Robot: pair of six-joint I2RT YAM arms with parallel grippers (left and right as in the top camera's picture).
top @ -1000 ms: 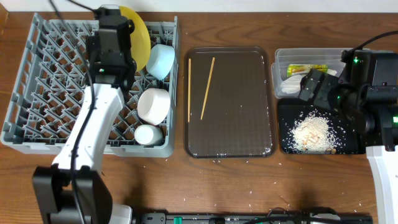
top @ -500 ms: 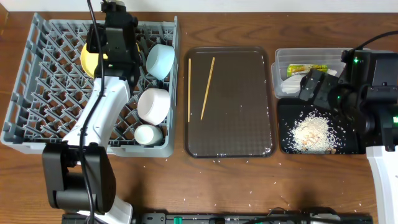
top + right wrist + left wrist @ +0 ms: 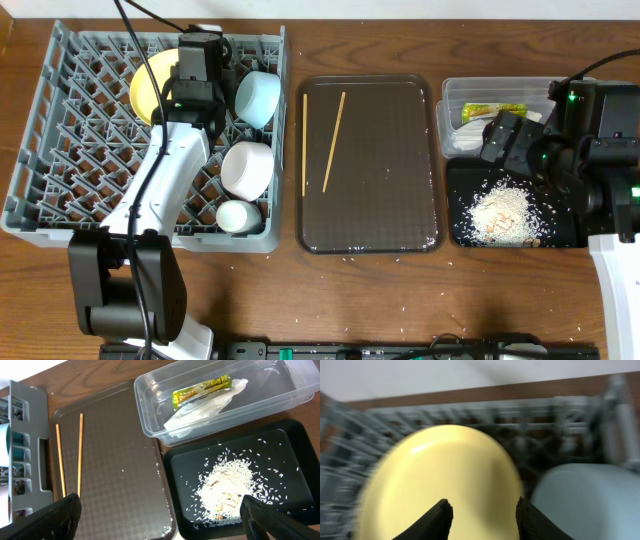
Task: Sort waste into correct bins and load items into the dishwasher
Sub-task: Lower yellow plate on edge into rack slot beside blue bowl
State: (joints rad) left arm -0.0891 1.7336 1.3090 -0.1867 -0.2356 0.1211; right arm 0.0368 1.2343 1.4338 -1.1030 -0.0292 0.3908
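This looks like a robotics lab bench dressed as a kitchen. A left arm point(image 3: 165, 180) and a right arm point(image 3: 610, 130) stand at a wooden surface point(image 3: 400, 300) before a plain white wall point(image 3: 470, 375). A rack point(image 3: 60, 120), tray point(image 3: 380, 200) and tub point(image 3: 447, 100) sit in a row, left to right.

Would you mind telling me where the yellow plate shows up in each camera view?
Overhead: the yellow plate sits at the back of the grey dish rack, just left of the light blue bowl.
Left wrist: it fills the centre-left, blurred, with rack pegs behind.
Right wrist: not in view.
Shared landmark: the grey dish rack, at the far left edge in the right wrist view.
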